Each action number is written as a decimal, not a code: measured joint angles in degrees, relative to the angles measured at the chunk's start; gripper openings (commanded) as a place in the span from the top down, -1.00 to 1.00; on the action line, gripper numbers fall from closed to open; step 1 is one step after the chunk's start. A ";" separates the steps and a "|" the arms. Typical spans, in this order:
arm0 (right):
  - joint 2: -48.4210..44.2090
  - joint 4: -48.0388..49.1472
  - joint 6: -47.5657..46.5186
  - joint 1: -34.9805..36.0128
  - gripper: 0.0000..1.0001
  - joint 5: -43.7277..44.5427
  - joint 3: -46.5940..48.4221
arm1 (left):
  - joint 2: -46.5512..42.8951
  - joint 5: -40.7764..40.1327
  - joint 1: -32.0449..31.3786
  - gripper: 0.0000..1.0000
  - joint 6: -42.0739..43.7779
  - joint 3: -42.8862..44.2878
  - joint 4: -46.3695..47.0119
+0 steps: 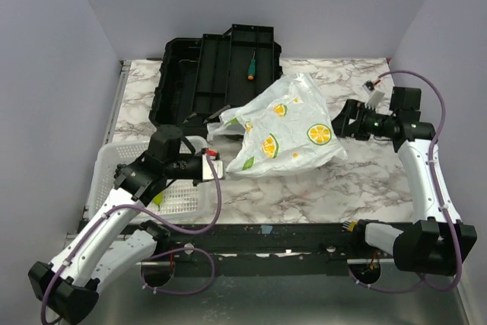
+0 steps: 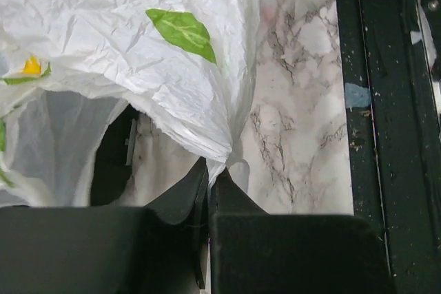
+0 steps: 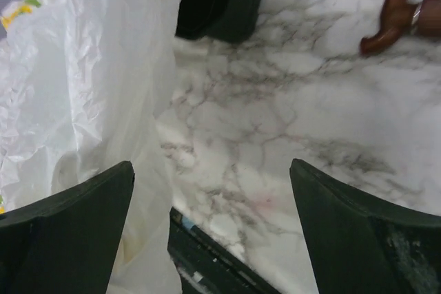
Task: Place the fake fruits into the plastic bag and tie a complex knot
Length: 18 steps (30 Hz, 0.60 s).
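The plastic bag, white with lemon and leaf prints, hangs from my left gripper over the middle of the marble table. My left gripper is at the bag's left corner. In the left wrist view it is shut on a bunched strip of the bag. My right gripper is open just right of the bag. In the right wrist view it holds nothing, and the bag lies against its left finger. A small yellow-green patch, perhaps a fake fruit, shows in the basket under my left arm. No knot shows.
A white perforated basket stands at the near left under my left arm. An open black toolbox at the back holds a green-handled screwdriver. A black rail runs along the table's near edge.
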 measured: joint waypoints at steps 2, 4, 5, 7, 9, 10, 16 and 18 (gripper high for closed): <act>0.04 0.20 -2.62 0.00 -1.00 2.84 3.21 | 0.70 -2.64 -3.82 1.00 2.29 -0.02 -0.81; 0.24 1.40 -5.16 0.00 -1.00 5.57 7.78 | 1.40 -5.29 -6.03 1.00 4.63 -0.04 -1.22; 0.48 2.47 -6.45 0.00 -0.99 6.95 10.29 | 1.64 -6.38 -6.91 1.00 5.53 -0.07 -1.25; 1.53 4.44 -8.90 0.00 -1.00 8.28 15.13 | 2.05 -8.63 -8.41 1.00 7.34 -0.11 -1.27; 3.17 5.79 -10.69 0.28 -1.00 7.87 19.06 | 2.38 -11.17 -9.92 1.00 9.33 -0.26 -0.96; 4.00 6.38 -11.30 0.90 -1.00 7.82 20.33 | 2.43 -11.96 -10.34 1.00 9.88 -0.44 -0.74; 6.75 7.56 -14.84 14.78 -1.00 10.58 21.16 | 2.34 -17.00 -13.55 1.00 16.02 -2.14 0.31; 7.13 7.63 -15.06 16.96 -0.99 10.16 21.53 | 1.62 -18.10 -14.75 1.00 17.90 -2.54 0.39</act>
